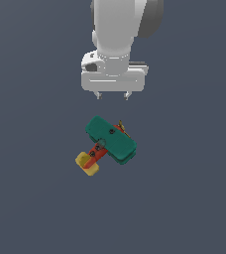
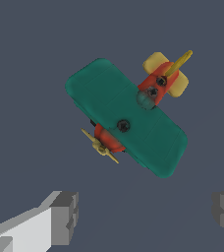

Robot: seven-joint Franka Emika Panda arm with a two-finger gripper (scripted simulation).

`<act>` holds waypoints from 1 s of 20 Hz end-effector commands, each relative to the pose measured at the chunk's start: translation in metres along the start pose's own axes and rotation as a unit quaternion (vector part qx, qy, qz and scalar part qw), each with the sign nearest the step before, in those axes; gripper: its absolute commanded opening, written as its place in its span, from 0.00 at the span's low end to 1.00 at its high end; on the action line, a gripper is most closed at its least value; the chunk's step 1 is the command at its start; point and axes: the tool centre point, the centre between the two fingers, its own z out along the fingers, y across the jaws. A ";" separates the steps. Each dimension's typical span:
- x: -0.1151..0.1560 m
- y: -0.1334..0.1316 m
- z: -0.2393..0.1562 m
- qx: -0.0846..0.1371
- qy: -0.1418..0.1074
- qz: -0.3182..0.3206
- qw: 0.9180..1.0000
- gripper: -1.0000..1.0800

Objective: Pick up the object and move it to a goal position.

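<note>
One object (image 1: pixel 111 140) lies on the floor just below the spread, empty gripper (image 1: pixel 113 95); you should turn the wrist to straddle the teal slab (image 2: pixel 126 116) across its narrow width, apparently flat, before descending.

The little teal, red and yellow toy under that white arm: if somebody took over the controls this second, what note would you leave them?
Hand: open and empty, fingers spread wide, hanging above the toy without touching it.
Toy: the teal-green rounded slab with a red-orange stem and yellow end block lies on the dark grey floor, just below the hand, set at a slant in the exterior view, yellow block toward that view's lower left.
Done: hand positioned over the toy.
Left: lower, close on the toy, lift it, carry it to the goal. No goal marker shows in either view.
</note>
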 end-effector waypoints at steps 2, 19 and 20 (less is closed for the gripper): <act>0.000 0.000 0.000 0.000 0.000 0.000 1.000 0.62; 0.001 -0.026 -0.045 0.014 0.066 -0.022 0.997 0.62; 0.000 -0.029 -0.050 0.015 0.074 -0.025 0.997 0.62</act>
